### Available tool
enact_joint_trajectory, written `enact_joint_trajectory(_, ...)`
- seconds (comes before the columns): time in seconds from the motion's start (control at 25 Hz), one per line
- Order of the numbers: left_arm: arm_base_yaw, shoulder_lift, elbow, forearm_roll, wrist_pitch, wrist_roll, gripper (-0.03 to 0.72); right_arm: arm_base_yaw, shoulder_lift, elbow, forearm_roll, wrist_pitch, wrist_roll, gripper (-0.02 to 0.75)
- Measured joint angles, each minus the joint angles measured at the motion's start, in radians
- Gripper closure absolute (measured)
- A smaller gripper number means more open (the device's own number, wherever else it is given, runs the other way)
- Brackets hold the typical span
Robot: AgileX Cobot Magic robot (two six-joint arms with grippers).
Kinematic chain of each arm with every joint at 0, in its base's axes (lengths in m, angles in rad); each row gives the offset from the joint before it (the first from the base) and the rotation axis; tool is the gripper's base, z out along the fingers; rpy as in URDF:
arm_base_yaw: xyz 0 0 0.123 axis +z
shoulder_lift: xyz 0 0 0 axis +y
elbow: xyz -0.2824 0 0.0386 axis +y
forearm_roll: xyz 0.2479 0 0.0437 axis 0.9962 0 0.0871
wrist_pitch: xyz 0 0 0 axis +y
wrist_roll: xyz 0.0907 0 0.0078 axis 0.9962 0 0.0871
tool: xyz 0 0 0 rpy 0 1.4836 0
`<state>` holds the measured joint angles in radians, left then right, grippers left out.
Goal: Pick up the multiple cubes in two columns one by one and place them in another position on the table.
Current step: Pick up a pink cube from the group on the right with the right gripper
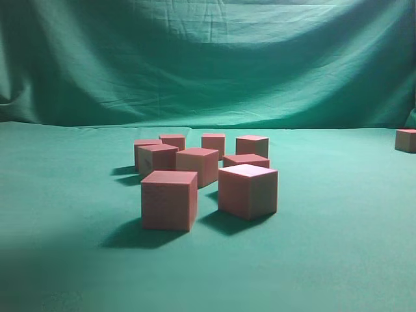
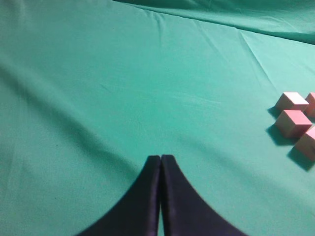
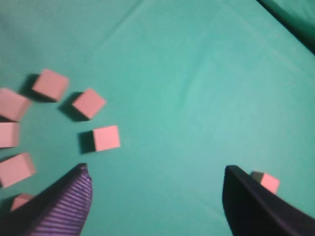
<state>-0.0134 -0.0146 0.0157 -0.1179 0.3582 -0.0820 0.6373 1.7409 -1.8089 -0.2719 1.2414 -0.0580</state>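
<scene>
Right claw [image 3: 155, 196] hanging wide, empty, above desk [image 3: 197, 73]; left claw [image 2: 160, 162] closed. Advice: centring over nearest cube [image 3: 106, 137], squaring fingers to faces, avoiding neighbours.

A staged test setup here, lab or studio style: a table [image 1: 58, 260] under wrinkled green cloth, more green cloth draped as a backdrop [image 1: 208, 58] shutting out any room behind, and only plain pinkish-red cubes [image 1: 195, 175] as props. Dim, uneven lighting throws long shadows.

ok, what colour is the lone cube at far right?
Pinkish-red with a paler tan side, same as the rest; lone cube shows best in the exterior view.
</scene>
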Motion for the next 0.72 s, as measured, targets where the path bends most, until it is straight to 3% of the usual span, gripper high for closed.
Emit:
enact_joint_trajectory(0.16, 0.000, 0.000, 0.000, 0.000, 0.000, 0.000, 0.688, -0.244, 0.029, 0.000, 0.116, 0.004, 0.013, 0.200)
enact_joint_trajectory(0.28, 0.000, 0.000, 0.000, 0.000, 0.000, 0.000, 0.688, -0.381, 0.076, 0.000, 0.167, 0.004, 0.017, 0.200)
enact_joint_trajectory(0.44, 0.000, 0.000, 0.000, 0.000, 0.000, 0.000, 0.688, -0.492, 0.148, 0.000, 0.185, 0.004, 0.019, 0.200)
enact_joint_trajectory(0.72, 0.000, 0.000, 0.000, 0.000, 0.000, 0.000, 0.688, -0.603, 0.308, 0.000, 0.195, -0.052, 0.044, 0.200)
